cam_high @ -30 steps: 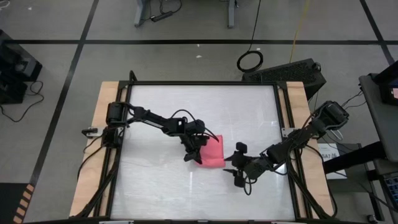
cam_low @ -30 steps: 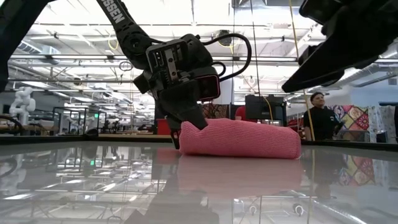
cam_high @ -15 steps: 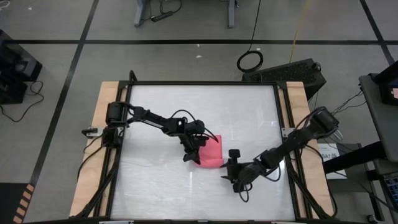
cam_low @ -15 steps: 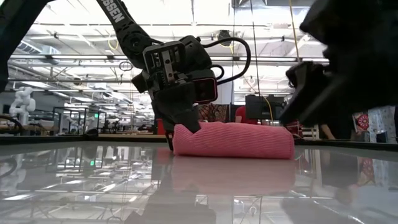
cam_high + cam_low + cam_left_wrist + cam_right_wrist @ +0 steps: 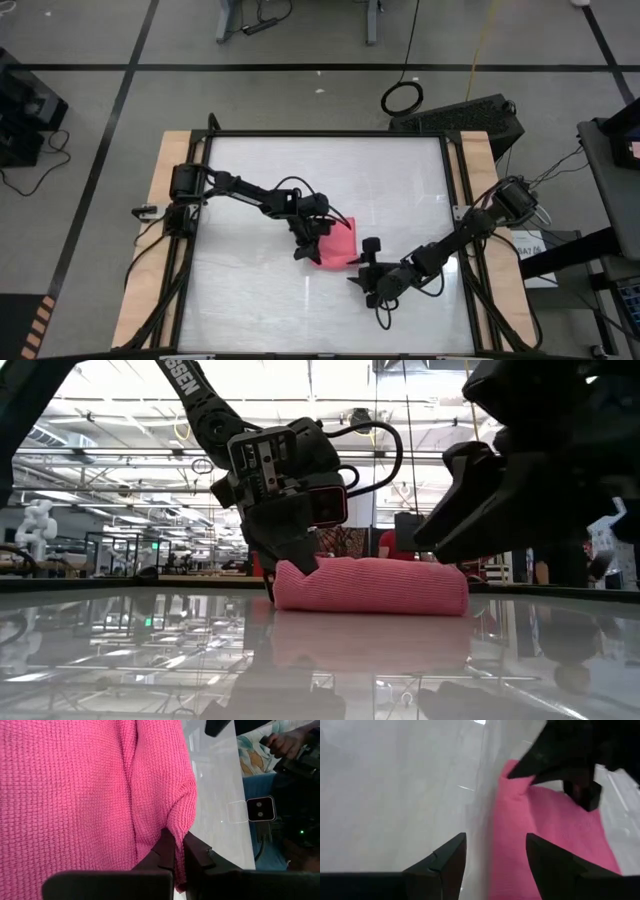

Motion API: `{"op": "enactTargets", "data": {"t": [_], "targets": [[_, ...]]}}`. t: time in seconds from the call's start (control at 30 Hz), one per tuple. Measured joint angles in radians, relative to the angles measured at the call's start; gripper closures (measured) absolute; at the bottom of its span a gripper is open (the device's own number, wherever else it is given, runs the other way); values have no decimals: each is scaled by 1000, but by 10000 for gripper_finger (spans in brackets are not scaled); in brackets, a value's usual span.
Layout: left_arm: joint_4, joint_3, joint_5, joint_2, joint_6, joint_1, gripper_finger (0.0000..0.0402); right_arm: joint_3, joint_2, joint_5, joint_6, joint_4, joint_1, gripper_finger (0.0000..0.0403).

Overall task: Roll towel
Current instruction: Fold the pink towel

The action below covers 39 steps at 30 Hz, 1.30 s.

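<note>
The pink towel (image 5: 340, 243) lies on the glass table as a thick folded bundle, and in the low view (image 5: 372, 586) it shows as a low roll. My left gripper (image 5: 308, 252) is at the towel's left near end, shut on it (image 5: 175, 845). My right gripper (image 5: 360, 277) is open, just off the towel's near right corner. In the right wrist view (image 5: 495, 851) the towel's edge (image 5: 520, 835) lies ahead, between its spread fingers. In the low view my right gripper (image 5: 450, 520) stands above the roll's right end, not touching it. My left gripper pinches a raised fold of the towel (image 5: 181, 822) between its two fingers, at the bundle's left near end. The fingers (image 5: 283, 565) come from above, slanting down. The bundle rests on the table, and the cloth puckers toward the fingertips.
The table's dark frame (image 5: 445, 200) and wooden side boards (image 5: 160, 230) border the glass. Bare glass lies all around the towel. Beyond the table a person (image 5: 290, 742) shows in the left wrist view.
My right gripper has gone toward the table's left and a little toward its near edge, and now stands close to the towel's near right corner. The towel bundle has slid slightly toward the left with my left gripper still shut on it.
</note>
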Motion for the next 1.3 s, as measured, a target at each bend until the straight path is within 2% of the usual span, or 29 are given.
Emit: {"op": "enactTargets", "data": {"t": [0.23, 0.33, 0.57, 0.7, 0.83, 0.9, 0.97, 1.13, 1.3], "targets": [[-3, 0, -1, 0, 0, 0, 391, 1, 30, 13, 8, -87, -22, 206], [-5, 0, -1, 0, 4, 0, 391, 1, 60, -22, 17, -87, -30, 206], [-7, 0, 12, 0, 19, 0, 391, 5, 97, -23, 109, -84, -47, 210], [-8, 0, 38, 1, 27, 0, 391, 5, 100, -45, 175, -88, -69, 248], [-16, 0, 45, 1, 45, 0, 383, -5, 101, -102, 223, -84, -96, 324], [-18, 0, 46, 1, 49, -1, 369, -9, 100, -138, 268, -85, -106, 369], [-26, -1, 45, -6, 60, -5, 346, -9, 98, -168, 316, -86, -110, 390], [-103, -4, -6, -56, 150, -14, 274, -11, 69, -244, 432, -91, -123, 390], [-203, -4, -119, -141, 245, -11, 212, -14, 31, -378, 490, -101, -151, 398]]}}
